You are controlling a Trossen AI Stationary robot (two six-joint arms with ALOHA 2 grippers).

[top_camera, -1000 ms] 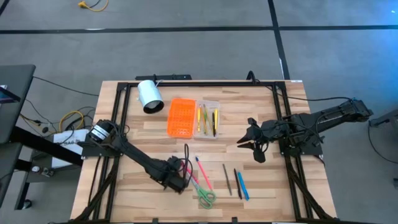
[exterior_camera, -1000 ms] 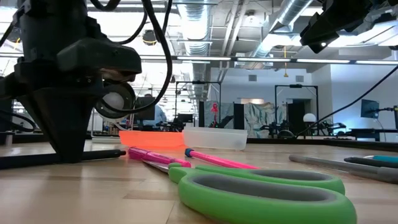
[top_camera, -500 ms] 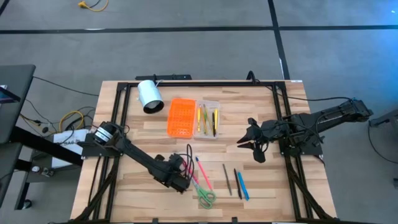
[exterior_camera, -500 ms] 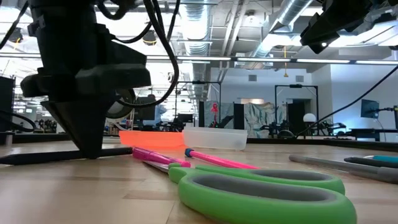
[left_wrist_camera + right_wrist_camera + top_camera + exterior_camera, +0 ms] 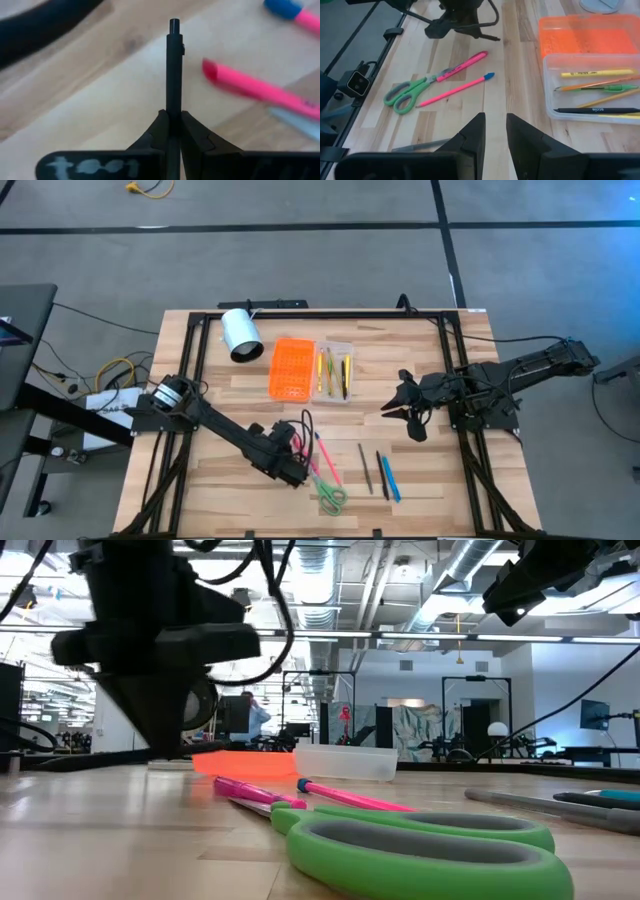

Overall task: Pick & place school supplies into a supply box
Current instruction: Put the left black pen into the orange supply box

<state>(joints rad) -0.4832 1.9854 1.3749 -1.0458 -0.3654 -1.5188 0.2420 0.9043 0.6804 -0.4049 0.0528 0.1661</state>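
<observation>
My left gripper (image 5: 292,470) is near the table's front middle and is shut on a black pen (image 5: 173,65). Just to its right lie a pink highlighter (image 5: 305,452), a pink pencil with a blue tip (image 5: 328,460) and green-handled scissors (image 5: 331,497), all flat on the wood. A grey pen (image 5: 365,468), a black pen (image 5: 381,475) and a blue pen (image 5: 391,479) lie farther right. The supply box's clear tray (image 5: 335,370) holds yellow and green pencils and a black pen, and its orange lid (image 5: 292,368) lies beside it. My right gripper (image 5: 398,411) is open and empty, right of the middle. My left gripper pinches the black pen's shaft (image 5: 173,107) between its two fingers. The fingers come from above, slanting down, and lie across the pen. The pen's clip end (image 5: 174,30) sticks out ahead of the fingertips, and its other end is hidden under the gripper. The pen seems a little above the wood.
A white cylinder (image 5: 240,333) lies on its side at the far left, next to the orange lid. A black frame (image 5: 300,315) runs along the table's edges. Bare wood (image 5: 220,490) shows at the front left and between the box and my right gripper.
My left gripper has gone up and a little toward the far edge, staying shut on the black pen. In the low view the pen's dark bar no longer lies along the wood. My right gripper has kept still.
</observation>
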